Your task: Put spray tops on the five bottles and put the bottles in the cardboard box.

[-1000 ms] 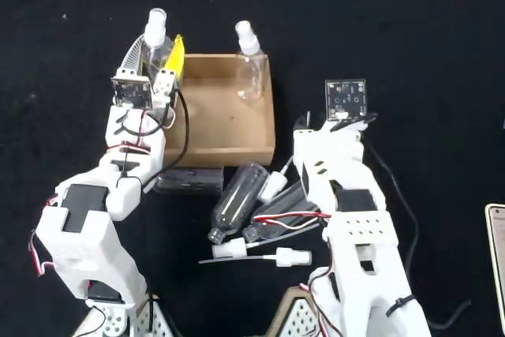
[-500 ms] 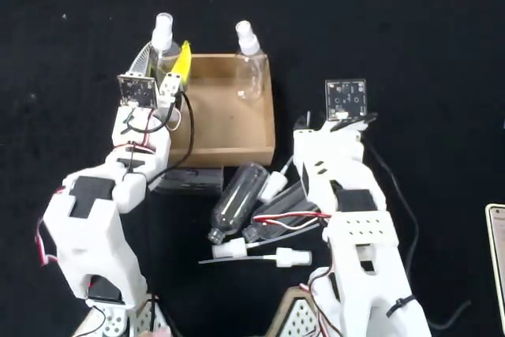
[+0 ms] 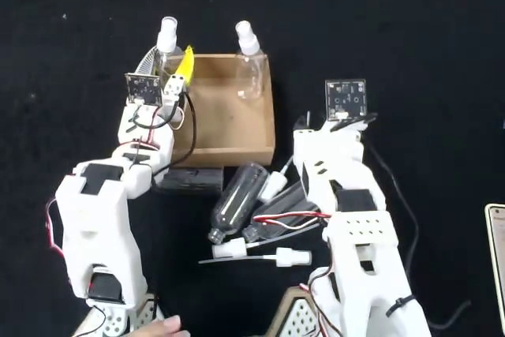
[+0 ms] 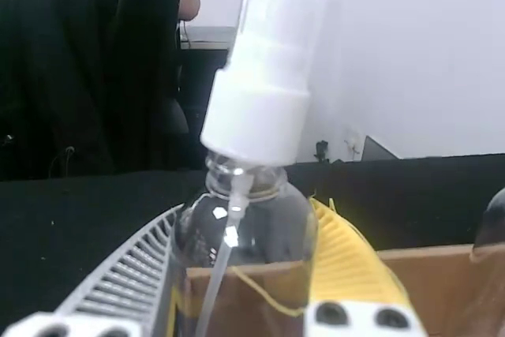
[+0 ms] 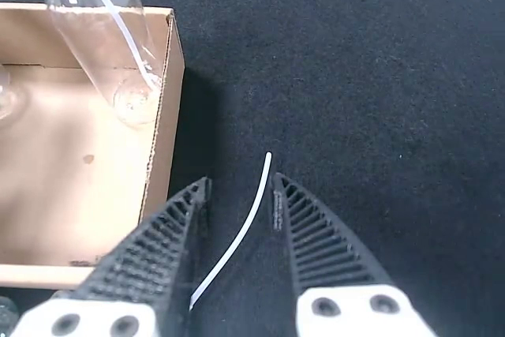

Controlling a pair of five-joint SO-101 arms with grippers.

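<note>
Black counter carries the cardboard box, and by my reading the job is less than halfway done. The left arm stretches to the box's far left corner. There the left jaws pinch a clear bottle by its body, upright and already wearing its white spray top. I cannot tell whether it hangs over the inside or just at the wall, so I count it capped but not yet boxed. The right arm lies beside the box's right wall, the right jaws spread and pinching nothing, a thin white dip tube lying on the counter between them. One capped bottle stands inside the box at its far right corner, the only one clearly finished. An uncapped bottle and a second uncapped bottle lie side by side on the counter just in front of the box, the second partly under the right arm. Both need tops and boxing. A loose spray top, another loose top and a third top lie near them, waiting to be fitted.
</note>
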